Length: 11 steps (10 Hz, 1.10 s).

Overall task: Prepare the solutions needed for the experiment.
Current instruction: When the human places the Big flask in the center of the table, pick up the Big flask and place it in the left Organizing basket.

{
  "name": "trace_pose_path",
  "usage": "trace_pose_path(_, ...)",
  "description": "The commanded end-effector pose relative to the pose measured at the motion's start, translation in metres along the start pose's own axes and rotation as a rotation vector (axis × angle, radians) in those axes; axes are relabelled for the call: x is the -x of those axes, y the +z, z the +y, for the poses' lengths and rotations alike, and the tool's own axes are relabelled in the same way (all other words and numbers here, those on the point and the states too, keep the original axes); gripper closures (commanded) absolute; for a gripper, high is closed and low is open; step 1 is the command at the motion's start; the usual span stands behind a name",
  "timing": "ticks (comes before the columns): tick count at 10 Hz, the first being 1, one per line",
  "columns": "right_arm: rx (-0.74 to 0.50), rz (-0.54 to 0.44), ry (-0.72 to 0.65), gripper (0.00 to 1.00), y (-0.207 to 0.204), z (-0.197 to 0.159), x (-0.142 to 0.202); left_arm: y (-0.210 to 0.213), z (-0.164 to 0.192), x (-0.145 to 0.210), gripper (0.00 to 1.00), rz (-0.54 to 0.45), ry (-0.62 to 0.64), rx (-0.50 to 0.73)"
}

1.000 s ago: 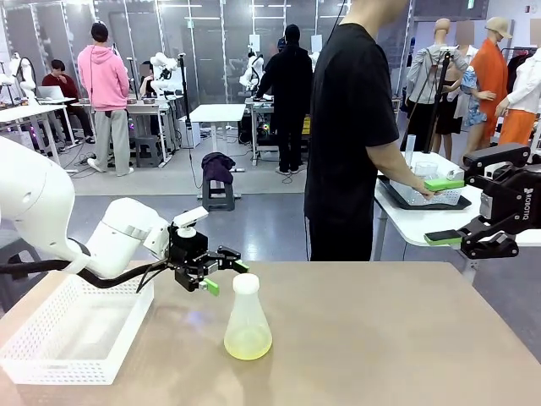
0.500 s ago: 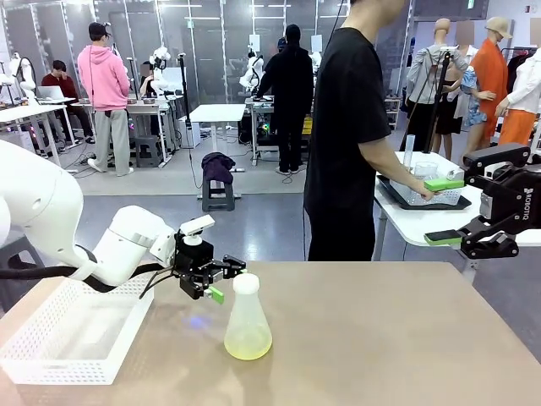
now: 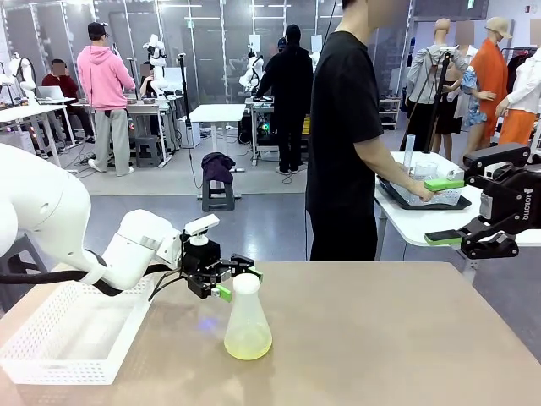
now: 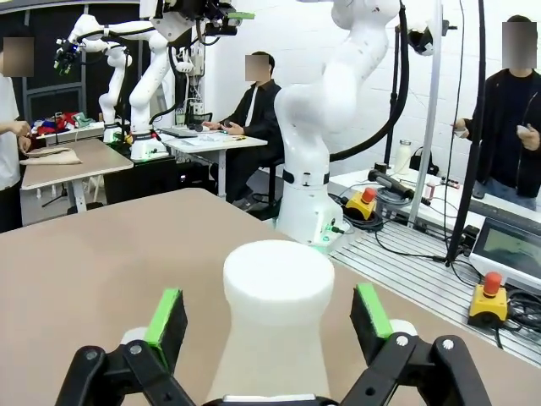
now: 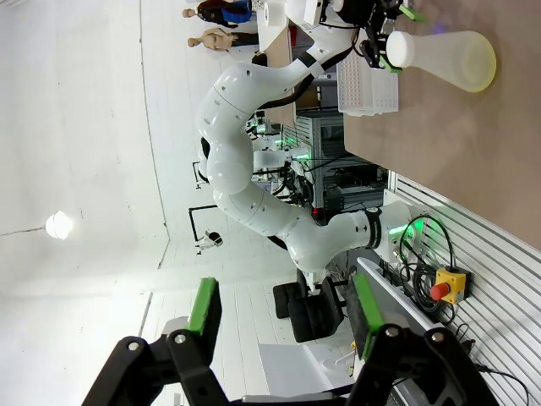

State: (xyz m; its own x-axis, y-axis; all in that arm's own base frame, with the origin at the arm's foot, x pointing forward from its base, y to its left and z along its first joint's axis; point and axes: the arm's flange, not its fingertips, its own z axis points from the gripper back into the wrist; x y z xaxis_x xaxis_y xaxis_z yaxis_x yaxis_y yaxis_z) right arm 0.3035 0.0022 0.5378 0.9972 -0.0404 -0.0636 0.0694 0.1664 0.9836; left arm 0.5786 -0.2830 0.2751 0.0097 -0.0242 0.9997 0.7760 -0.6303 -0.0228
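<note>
Left claw [image 3: 235, 281] spread wide astride flask [image 3: 248, 320] neck, at 12 o'clock from the solutions [image 3: 248, 342], likely readying a grasp. Right claw [image 3: 445, 211] parked at 3 o'clock off the table [image 3: 380, 338], partly open, holding nothing.

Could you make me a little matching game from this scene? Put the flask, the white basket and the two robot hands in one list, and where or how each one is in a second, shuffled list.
Things:
1. Erlenmeyer flask
2. white basket
3. left gripper
4. right gripper

Descriptions:
A. raised off to the table's right side, jaws apart, nothing between them
B. stands upright mid-table, a little pale yellow-green liquid at the bottom
C. open, one finger on each side of the flask's neck
D. sits at the table's left edge

Pairs: 1-B, 2-D, 3-C, 4-A
</note>
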Motion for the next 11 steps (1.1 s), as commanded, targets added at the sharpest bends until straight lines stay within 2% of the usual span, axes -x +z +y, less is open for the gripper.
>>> trace_pose_path(1,-0.014,-0.004,0.014,0.24,-0.002,0.0,0.0,0.002,-0.001,0.0,0.0,0.016,0.008,-0.012)
trace_pose_path(5,-0.014,-0.004,0.014,0.24,-0.002,0.0,0.0,0.003,0.0,0.001,0.0,0.004,0.003,-0.005)
trace_pose_path(8,-0.014,-0.004,0.014,0.24,-0.002,0.0,0.0,-0.018,0.012,0.021,0.0,-0.025,0.001,0.038)
trace_pose_path(11,-0.014,-0.004,0.014,0.24,-0.002,0.0,0.0,-0.037,0.013,0.025,0.0,-0.059,-0.044,0.068)
